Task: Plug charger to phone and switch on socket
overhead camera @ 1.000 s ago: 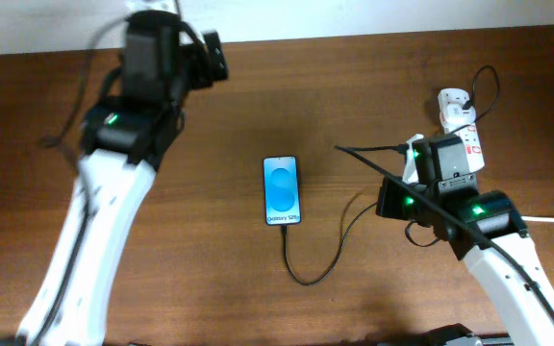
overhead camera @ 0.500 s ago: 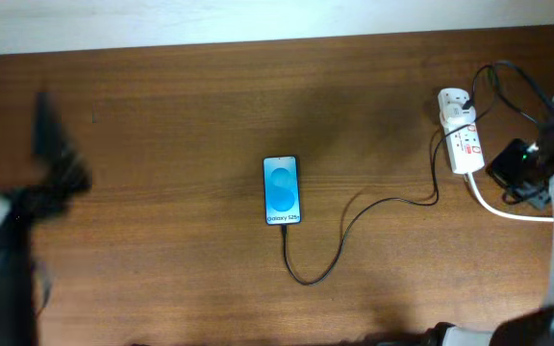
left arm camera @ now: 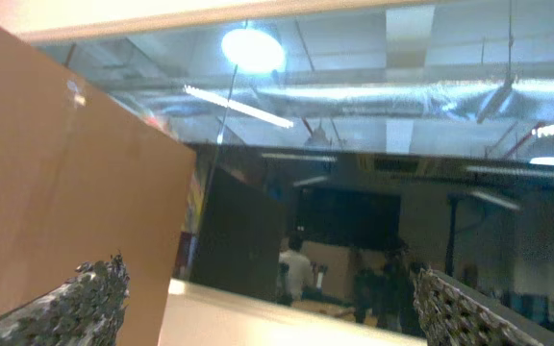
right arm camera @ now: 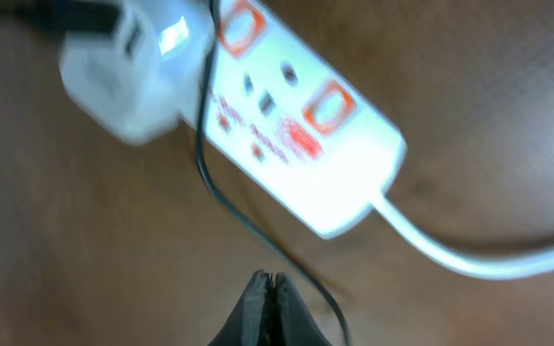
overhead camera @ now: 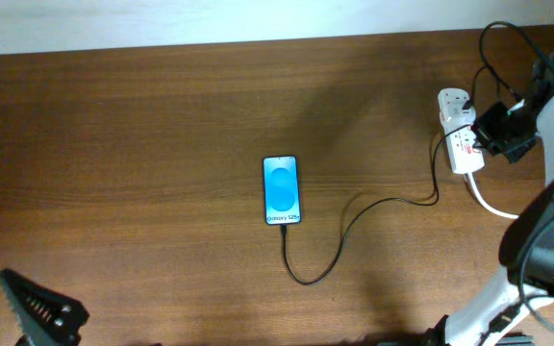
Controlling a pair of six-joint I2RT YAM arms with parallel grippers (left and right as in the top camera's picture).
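- Since half a second ago, the left gripper (overhead camera: 41, 309) has swung from the 9 o'clock edge of the table (overhead camera: 162, 144) down to its 7 o'clock corner, clear of the work. Its wrist camera faces a ceiling, and its textured fingers (left arm camera: 94, 293) stand wide apart, holding nothing.
- Over the same interval the right gripper (overhead camera: 501, 132) has moved from beside the near end of the socket (overhead camera: 462, 142) to its 3 o'clock flank. It sits just beside the socket; contact cannot be told. In the wrist view its dark fingertips (right arm camera: 258, 306) are pressed together with nothing between them.
- Phone (overhead camera: 282, 190): a slim, glossy slab with a bright blue screen and dark frame. It lies flat at table centre, text strip toward 6 o'clock.
- Charger (overhead camera: 305, 281): a thin, limp black cable that leaves the phone's 6 o'clock end, loops, and runs toward 2 o'clock. It ends at the blocky white adapter (right arm camera: 128, 72), seated at the socket's 12 o'clock end. The tip appears seated in the phone, so the plugging step reads as done.
- Socket: an elongated strip of smooth white plastic with rounded corners. It carries red rocker switches (right arm camera: 327, 106) and a thick white cord (right arm camera: 421, 235), and lies at 2 o'clock from the phone, well apart.
- Closed tips this near the strip suit a press on a switch — whether either rocker is on cannot be read through the blur.
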